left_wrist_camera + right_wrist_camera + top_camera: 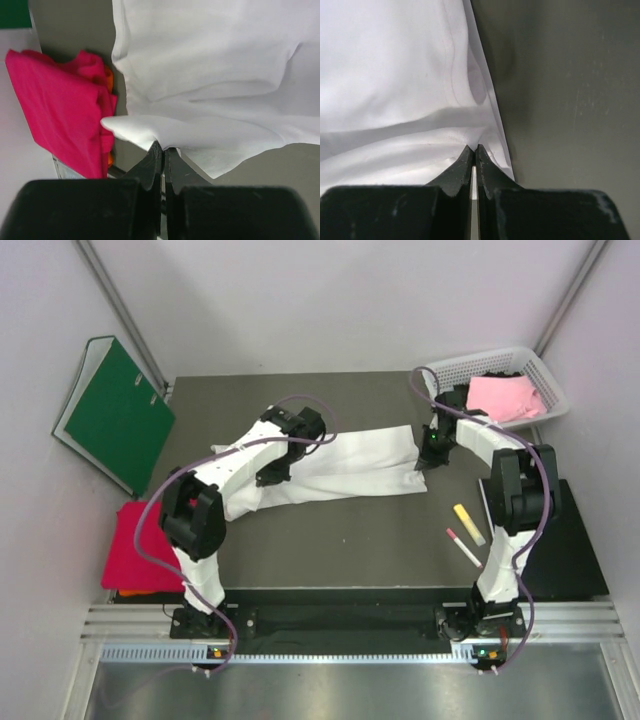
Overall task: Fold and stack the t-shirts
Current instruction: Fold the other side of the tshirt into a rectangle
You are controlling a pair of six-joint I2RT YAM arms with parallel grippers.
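Pinching the white t-shirt (360, 465) with left fingers (152, 164) and right fingers (461, 169) clamped on its opposite edges, I'm aiming at laying the fold down, cloth taut.

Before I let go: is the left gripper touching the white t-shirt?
Touching. Left wrist view shows the left gripper pinching a fold of the white t-shirt.

White links (240, 462), black joints (195, 518), purple cables (137, 536); black left claw (163, 150), right claw (474, 148).

The large white cloth t-shirt (350, 465) looks soft and matt; the dark grey flat tabletop (350, 540) is smooth and dull.
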